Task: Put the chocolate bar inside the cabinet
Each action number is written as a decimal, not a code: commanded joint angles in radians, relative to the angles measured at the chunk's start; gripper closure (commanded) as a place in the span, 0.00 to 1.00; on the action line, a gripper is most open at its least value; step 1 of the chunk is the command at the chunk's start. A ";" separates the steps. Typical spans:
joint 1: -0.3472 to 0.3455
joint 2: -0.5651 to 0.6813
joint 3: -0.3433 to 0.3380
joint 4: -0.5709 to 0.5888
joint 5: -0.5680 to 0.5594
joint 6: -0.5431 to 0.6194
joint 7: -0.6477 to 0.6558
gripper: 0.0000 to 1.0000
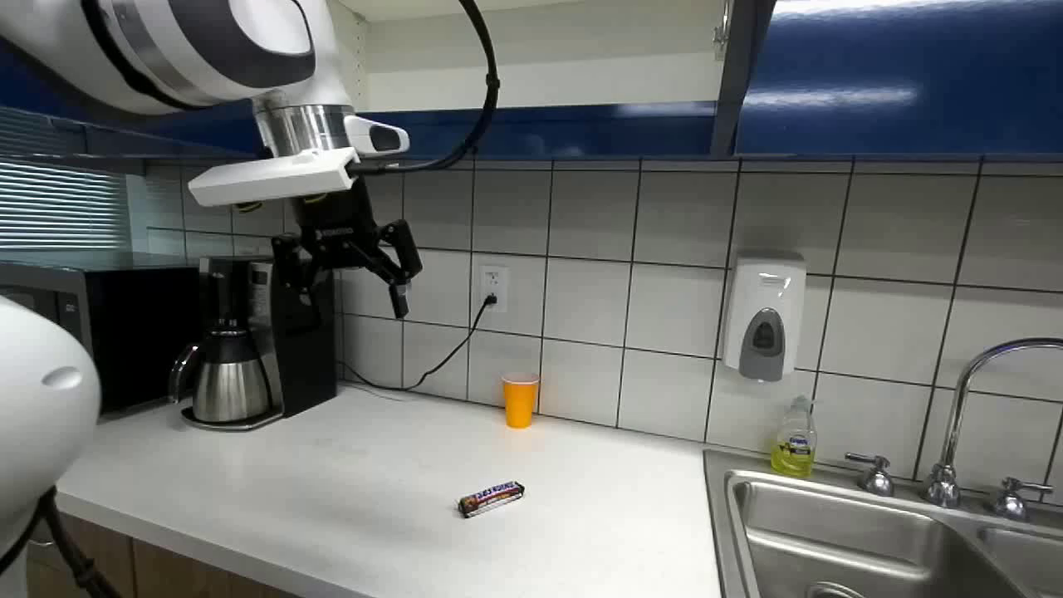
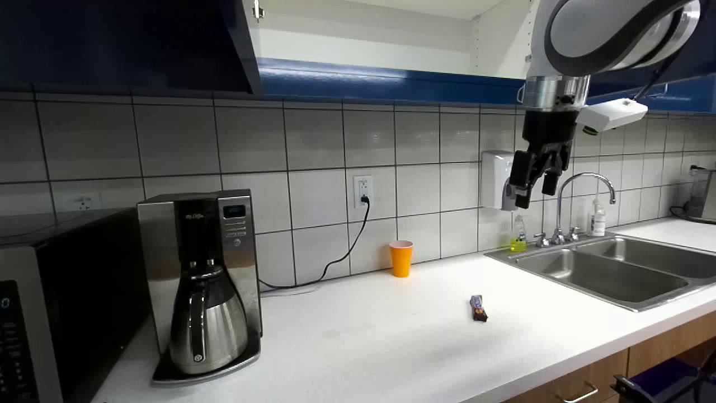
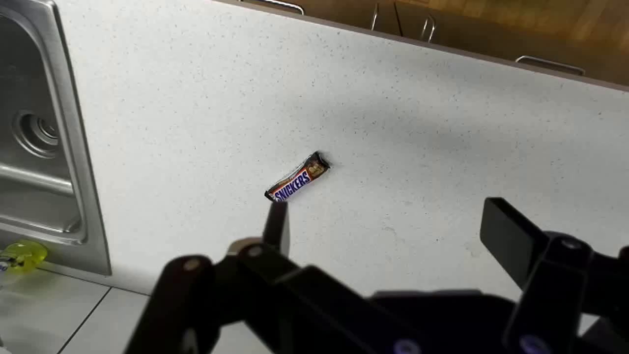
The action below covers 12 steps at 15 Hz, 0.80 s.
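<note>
The chocolate bar point(image 1: 492, 498) is a small dark brown Snickers bar lying flat on the white countertop. It also shows on the counter in an exterior view point(image 2: 478, 308) and in the wrist view point(image 3: 298, 178). The cabinet point(image 1: 573, 130) hangs overhead with blue fronts and a bare white interior. Its opening also shows in an exterior view point(image 2: 380, 78). My gripper point(image 1: 355, 309) is open and empty, high above the counter and below the cabinet's lower edge; it also shows in an exterior view point(image 2: 536, 193). In the wrist view, one fingertip of the gripper point(image 3: 387, 216) overlaps the bar's lower end.
An orange cup point(image 1: 520, 402) stands by the tiled wall. A coffee maker point(image 2: 204, 285) and a microwave point(image 2: 67, 296) stand at one end of the counter. A sink point(image 1: 839, 531), faucet point(image 1: 955, 407), dish soap point(image 1: 795, 440) and wall dispenser point(image 1: 765, 316) are at the other end.
</note>
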<state>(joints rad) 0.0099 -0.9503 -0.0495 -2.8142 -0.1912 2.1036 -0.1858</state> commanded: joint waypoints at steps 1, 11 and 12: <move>0.000 0.003 0.001 0.003 0.001 -0.004 0.000 0.00; -0.037 0.056 0.023 0.018 0.063 0.034 0.203 0.00; -0.042 0.074 0.020 0.019 0.070 0.047 0.224 0.00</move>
<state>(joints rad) 0.0054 -0.9170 -0.0494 -2.7977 -0.1496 2.1117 -0.0243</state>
